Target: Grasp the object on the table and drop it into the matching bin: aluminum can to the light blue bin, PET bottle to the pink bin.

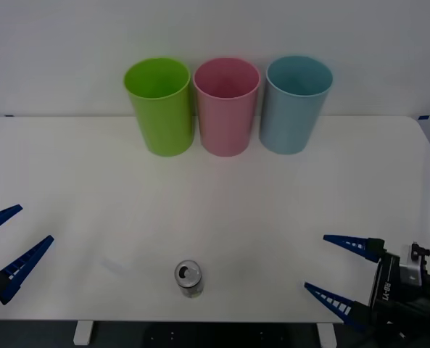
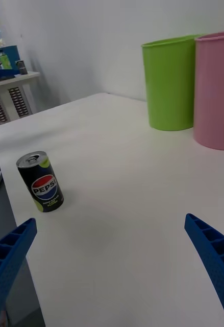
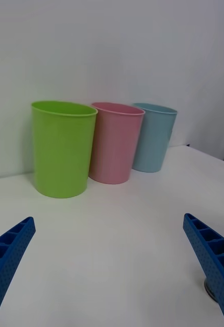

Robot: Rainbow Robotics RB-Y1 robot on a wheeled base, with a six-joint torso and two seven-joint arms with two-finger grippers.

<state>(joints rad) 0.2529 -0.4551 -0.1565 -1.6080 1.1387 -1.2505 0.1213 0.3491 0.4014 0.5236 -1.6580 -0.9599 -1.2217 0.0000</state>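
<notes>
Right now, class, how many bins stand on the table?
3, in a row at the far side of the table: the lime green bin on the robot's left, the pink bin in the middle, the light blue bin on the right.

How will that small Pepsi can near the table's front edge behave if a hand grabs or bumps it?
The small black-and-green aluminum Pepsi can stands upright on the white table, so a side bump would probably tip it, and it would then likely roll. Its smooth printed wall looks slippery, and thin metal may dent under a hard squeeze. Its tab looks opened, so it is probably light.
</notes>
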